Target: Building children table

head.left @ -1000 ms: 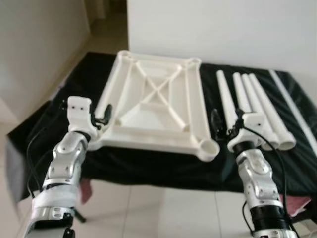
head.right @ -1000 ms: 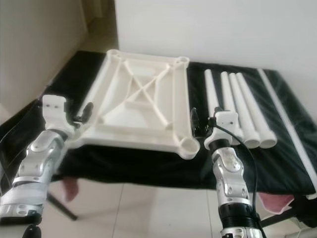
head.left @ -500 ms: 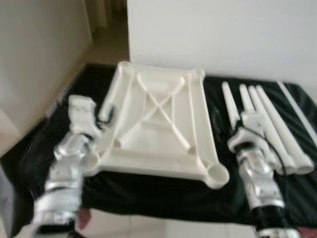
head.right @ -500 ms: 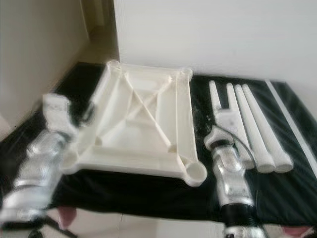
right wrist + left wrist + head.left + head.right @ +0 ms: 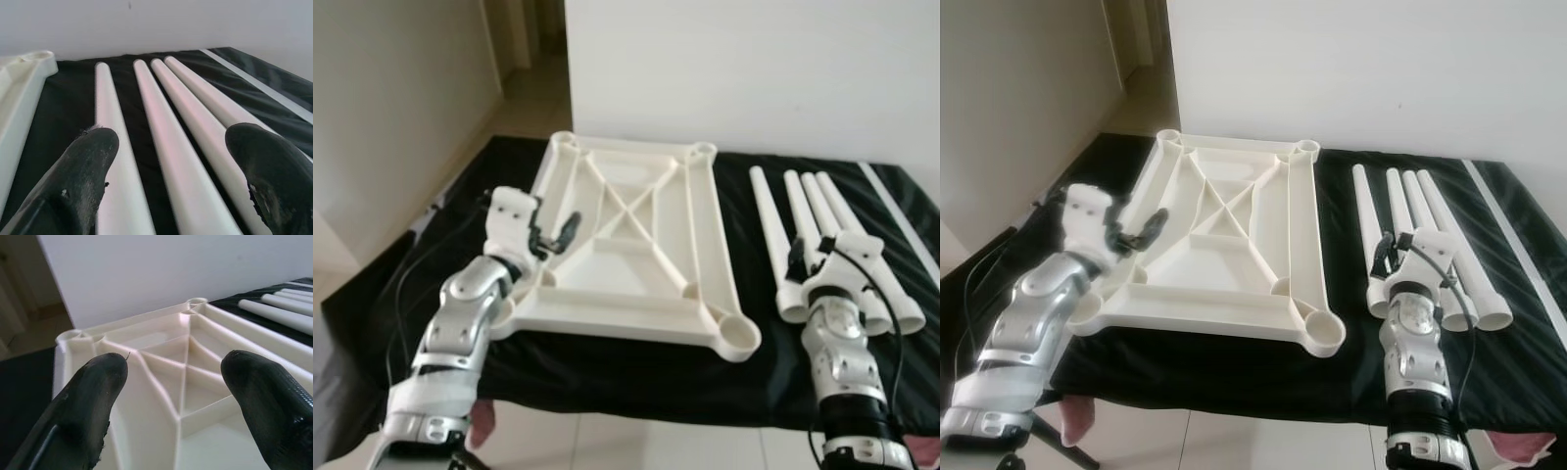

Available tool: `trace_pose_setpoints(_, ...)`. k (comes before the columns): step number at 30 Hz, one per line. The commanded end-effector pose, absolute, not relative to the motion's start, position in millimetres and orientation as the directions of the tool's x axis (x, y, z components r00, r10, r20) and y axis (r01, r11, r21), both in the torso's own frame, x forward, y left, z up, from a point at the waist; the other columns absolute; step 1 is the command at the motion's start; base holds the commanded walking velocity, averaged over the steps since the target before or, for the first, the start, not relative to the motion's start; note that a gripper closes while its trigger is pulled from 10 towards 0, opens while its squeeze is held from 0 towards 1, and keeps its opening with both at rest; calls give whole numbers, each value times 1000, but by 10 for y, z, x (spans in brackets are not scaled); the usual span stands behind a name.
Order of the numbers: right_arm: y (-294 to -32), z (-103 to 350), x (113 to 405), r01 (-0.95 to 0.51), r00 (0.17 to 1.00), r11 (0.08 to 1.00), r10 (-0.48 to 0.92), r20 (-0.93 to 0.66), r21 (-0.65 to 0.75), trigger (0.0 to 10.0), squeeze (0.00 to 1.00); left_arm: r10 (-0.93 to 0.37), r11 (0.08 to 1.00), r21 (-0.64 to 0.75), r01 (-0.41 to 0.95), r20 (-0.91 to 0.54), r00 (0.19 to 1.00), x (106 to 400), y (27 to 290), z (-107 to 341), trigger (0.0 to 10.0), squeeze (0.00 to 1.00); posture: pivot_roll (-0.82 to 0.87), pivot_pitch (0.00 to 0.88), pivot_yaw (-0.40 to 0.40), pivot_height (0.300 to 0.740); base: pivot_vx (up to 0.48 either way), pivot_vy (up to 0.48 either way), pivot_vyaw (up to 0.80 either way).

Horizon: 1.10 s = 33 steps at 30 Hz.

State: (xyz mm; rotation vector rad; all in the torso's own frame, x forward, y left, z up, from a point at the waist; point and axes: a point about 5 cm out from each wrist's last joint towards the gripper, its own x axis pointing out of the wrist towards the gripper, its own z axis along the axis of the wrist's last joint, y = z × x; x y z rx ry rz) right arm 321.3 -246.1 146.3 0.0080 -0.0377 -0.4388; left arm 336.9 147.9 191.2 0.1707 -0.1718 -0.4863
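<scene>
A white children's tabletop [image 5: 636,294] lies upside down on a black-draped table, its ribs and corner sockets facing up. Several white tapered legs [image 5: 771,230] lie side by side to its right. My left gripper [image 5: 555,233] hovers open just above the tabletop's left rim, and in the left wrist view its fingers [image 5: 93,401] frame the ribbed underside [image 5: 188,377]. My right gripper [image 5: 1386,253] hangs open over the thick ends of the legs, and in the right wrist view the legs [image 5: 166,132] run away between its fingertips. Nothing is held.
The black cloth [image 5: 636,364] covers the work table down to its front edge. A long white strip [image 5: 901,211] lies along the far right. A white wall stands right behind the table, and a doorway opens at the back left. Tiled floor [image 5: 607,446] lies below.
The camera has shifted. My left gripper has moved inward from outside the tabletop's left edge to above its rim. My right gripper has moved right from beside the tabletop's corner to over the legs.
</scene>
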Motion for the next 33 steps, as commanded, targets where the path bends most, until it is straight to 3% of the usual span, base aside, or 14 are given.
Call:
trace_pose_setpoints(1, -2507, 1433, 3227, 443, 896, 896, -443, -4, -3, 10000, 0, -606, 784, 238, 574, 88, 791, 3332, 1358, 1932, 10000, 0, 4, 22, -8, 740, 0, 0, 0)
trace_pose_setpoints(2, -2504, 1409, 3268, 426, 902, 904, -428, -56, -35, 10000, 0, -663, 736, 256, 627, 84, 744, 3279, 1249, 1960, 10000, 0, 1, 28, -8, 740, 0, 0, 0)
trace_pose_setpoints(6, -2490, 1394, 3302, 413, 903, 907, -419, -91, -79, 10000, 0, -706, 697, 245, 674, 73, 704, 3235, 1166, 1977, 10000, 0, 0, 30, -8, 740, 0, 0, 0)
trace_pose_setpoints(9, -2436, 1403, 3383, 351, 921, 927, -367, -128, -136, 10000, 0, -782, 603, 261, 754, 6, 623, 3158, 1038, 1913, 10000, 0, -9, 40, -5, 740, 0, 0, 0)
trace_pose_setpoints(17, -2343, 1510, 3485, 263, 953, 948, -284, -102, -181, 10000, 0, -830, 527, 272, 805, -39, 556, 3127, 983, 1881, 10000, 0, -9, 52, -7, 740, 0, 0, 0)
trace_pose_setpoints(19, -2238, 1610, 3537, 166, 978, 964, -187, -88, -207, 10000, 0, -881, 436, 274, 857, -62, 468, 3082, 981, 1965, 10000, 0, -1, 67, -14, 740, 0, 0, 0)
trace_pose_setpoints(20, -2238, 1610, 3537, 166, 978, 964, -187, -88, -207, 10000, 0, -881, 436, 274, 857, -62, 468, 3082, 981, 1965, 10000, 0, -1, 67, -14, 740, 0, 0, 0)
trace_pose_setpoints(25, -2179, 1530, 3547, 112, 966, 983, -141, -218, -142, 10000, 0, -943, 277, 260, 925, -110, 314, 2974, 960, 2071, 10000, 0, 9, 82, -18, 740, 0, 0, 0)
trace_pose_setpoints(33, -2166, 1455, 3537, 131, 937, 986, -158, -313, -105, 10000, 0, -940, 239, 302, 923, -166, 298, 3017, 988, 2112, 10000, 0, 9, 95, -16, 740, 0, 0, 0)
